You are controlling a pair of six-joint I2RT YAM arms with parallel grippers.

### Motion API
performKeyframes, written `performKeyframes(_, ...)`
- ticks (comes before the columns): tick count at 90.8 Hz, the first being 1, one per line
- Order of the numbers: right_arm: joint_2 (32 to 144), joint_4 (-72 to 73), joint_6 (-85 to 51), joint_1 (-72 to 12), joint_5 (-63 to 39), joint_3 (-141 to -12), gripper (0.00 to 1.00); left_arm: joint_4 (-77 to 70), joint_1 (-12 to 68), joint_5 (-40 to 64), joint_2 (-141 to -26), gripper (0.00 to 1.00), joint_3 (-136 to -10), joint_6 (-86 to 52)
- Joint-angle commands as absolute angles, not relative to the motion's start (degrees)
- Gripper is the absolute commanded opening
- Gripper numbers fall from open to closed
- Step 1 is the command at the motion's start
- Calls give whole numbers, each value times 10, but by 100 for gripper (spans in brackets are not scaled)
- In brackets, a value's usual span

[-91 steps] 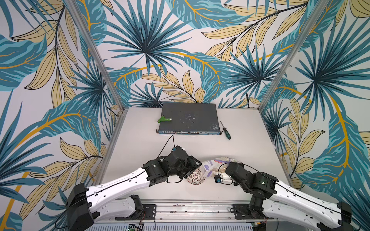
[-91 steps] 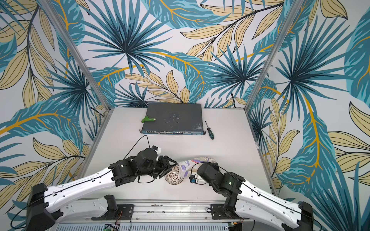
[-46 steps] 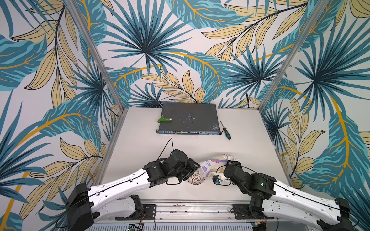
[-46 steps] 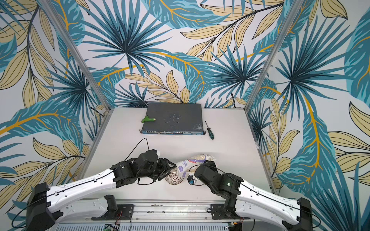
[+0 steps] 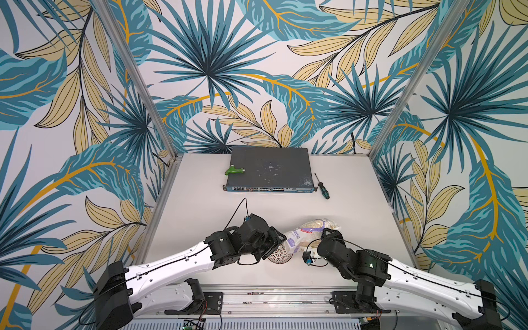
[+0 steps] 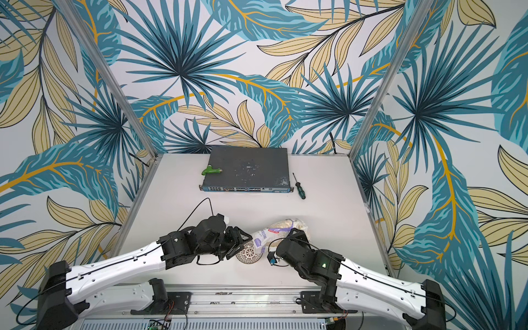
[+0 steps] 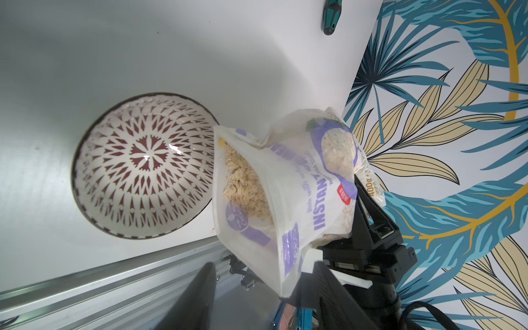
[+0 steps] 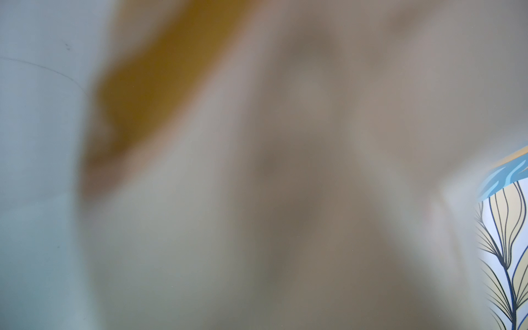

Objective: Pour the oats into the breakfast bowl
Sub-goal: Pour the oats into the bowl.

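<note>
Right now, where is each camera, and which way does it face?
Both top views: high above the robot's base, looking down the table; left arm, right arm show.
Left wrist: on left arm, facing breakfast bowl and oats pouch; right end effector shows.
Right wrist: all blur, too close.
Top views and left wrist share bowl, pouch.

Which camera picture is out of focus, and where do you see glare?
Right wrist view: nearly all a beige blur, only a strip of wallpaper is sharp. Left wrist view: bowl and oat bag sharp, small bright glints inside the bowl.
</note>
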State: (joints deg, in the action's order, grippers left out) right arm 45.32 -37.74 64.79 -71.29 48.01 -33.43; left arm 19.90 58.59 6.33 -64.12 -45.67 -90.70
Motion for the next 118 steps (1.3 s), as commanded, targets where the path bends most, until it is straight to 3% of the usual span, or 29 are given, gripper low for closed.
performKeyframes(1, 446, -297, 651, -723, 559, -337, 0, 181, 588, 61, -650, 57, -448, -914)
performKeyframes(118, 488, -278, 662, -782, 646, -332, 0, 101, 588, 82, -700, 53, -425, -966)
